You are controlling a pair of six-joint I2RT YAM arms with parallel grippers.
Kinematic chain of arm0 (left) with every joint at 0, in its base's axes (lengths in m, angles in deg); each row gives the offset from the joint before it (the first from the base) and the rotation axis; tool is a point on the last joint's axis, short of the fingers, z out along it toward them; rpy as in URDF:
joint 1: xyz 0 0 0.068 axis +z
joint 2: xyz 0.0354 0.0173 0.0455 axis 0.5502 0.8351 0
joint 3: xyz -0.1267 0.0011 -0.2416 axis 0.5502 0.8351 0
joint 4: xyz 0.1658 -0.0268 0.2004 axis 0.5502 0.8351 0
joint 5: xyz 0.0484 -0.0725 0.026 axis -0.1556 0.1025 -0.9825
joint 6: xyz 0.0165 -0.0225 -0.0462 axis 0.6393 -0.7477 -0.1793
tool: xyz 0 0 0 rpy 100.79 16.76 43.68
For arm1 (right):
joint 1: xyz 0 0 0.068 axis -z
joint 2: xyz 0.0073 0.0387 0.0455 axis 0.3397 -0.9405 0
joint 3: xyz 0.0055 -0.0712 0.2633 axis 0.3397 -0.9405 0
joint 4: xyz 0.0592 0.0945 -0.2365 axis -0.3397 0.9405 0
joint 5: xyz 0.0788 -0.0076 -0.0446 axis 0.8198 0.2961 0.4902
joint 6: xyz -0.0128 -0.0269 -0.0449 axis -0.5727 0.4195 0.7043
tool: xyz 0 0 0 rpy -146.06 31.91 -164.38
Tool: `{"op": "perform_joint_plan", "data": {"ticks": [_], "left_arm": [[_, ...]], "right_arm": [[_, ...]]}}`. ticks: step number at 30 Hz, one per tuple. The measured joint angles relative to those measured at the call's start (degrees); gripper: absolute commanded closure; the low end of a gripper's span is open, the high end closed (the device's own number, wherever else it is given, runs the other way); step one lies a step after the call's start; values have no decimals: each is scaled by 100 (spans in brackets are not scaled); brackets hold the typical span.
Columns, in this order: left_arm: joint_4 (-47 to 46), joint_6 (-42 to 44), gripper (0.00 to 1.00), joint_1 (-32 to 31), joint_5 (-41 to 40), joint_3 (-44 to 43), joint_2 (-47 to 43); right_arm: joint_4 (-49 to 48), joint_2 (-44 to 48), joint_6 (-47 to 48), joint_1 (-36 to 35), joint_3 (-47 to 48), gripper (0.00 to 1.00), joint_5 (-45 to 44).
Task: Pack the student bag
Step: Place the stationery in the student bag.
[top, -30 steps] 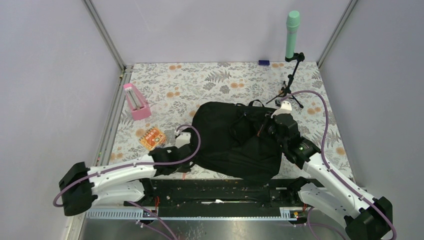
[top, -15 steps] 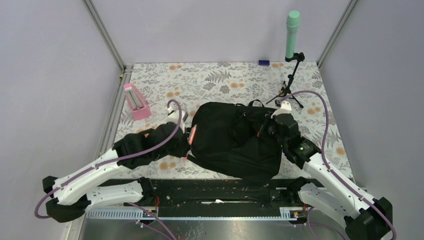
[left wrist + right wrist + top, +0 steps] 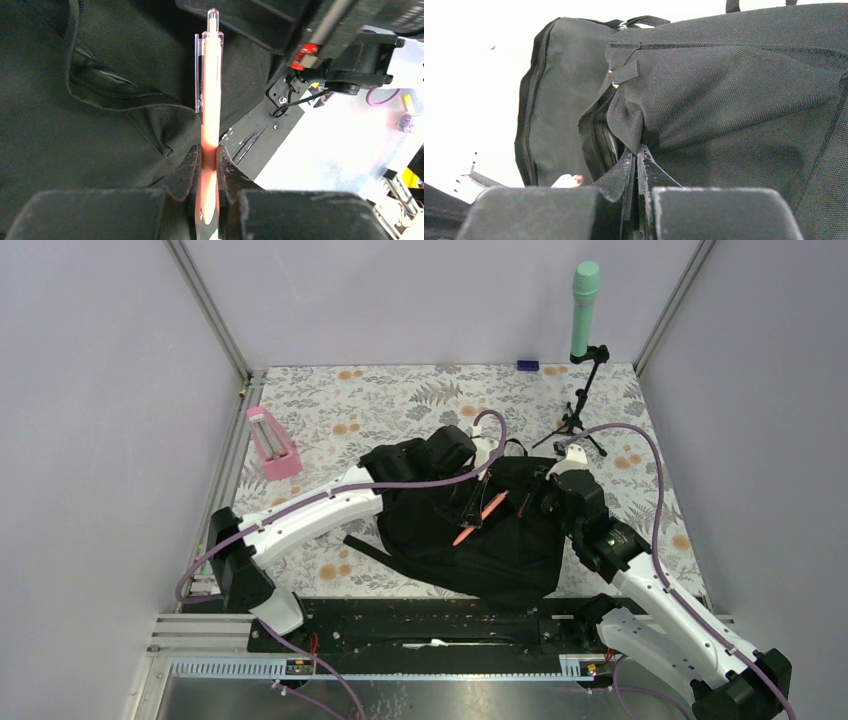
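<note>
The student bag [image 3: 500, 540], a large black backpack, lies mid-table. My left gripper [image 3: 476, 514] hangs over its middle and is shut on an orange pen [image 3: 482, 517] that slants above the fabric. In the left wrist view the pen [image 3: 210, 100] stands out from the gripper [image 3: 209, 160], beside an open zip slit [image 3: 115, 92] in the bag [image 3: 75, 150]. My right gripper [image 3: 545, 495] sits at the bag's right side. In the right wrist view it [image 3: 636, 157] is shut on a fold of bag fabric [image 3: 629, 125] at the edge of an opening.
A pink holder [image 3: 272, 443] stands at the left of the floral mat. A green cylinder [image 3: 584, 305] on a black tripod [image 3: 580, 410] stands at the back right, with a small blue item [image 3: 527, 366] near the back wall. A bag strap [image 3: 365, 550] trails toward the front.
My left arm has swung from the front left of the table up and right, carrying the orange pen over the bag. The bag's left side lies much as before. The right gripper has stayed put.
</note>
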Motion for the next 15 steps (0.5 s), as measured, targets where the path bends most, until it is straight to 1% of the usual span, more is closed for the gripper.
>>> {"op": "perform_joint_plan", "data": {"ticks": [7, 11, 15], "left_arm": [[-155, 114, 100, 262, 579, 264, 129], [-236, 127, 100, 415, 732, 455, 203], [-341, 133, 100, 577, 828, 474, 481]], "right_arm": [[118, 26, -9, 0, 103, 100, 7], [162, 76, -42, 0, 111, 100, 57], [254, 122, -44, 0, 144, 100, 125]]}}
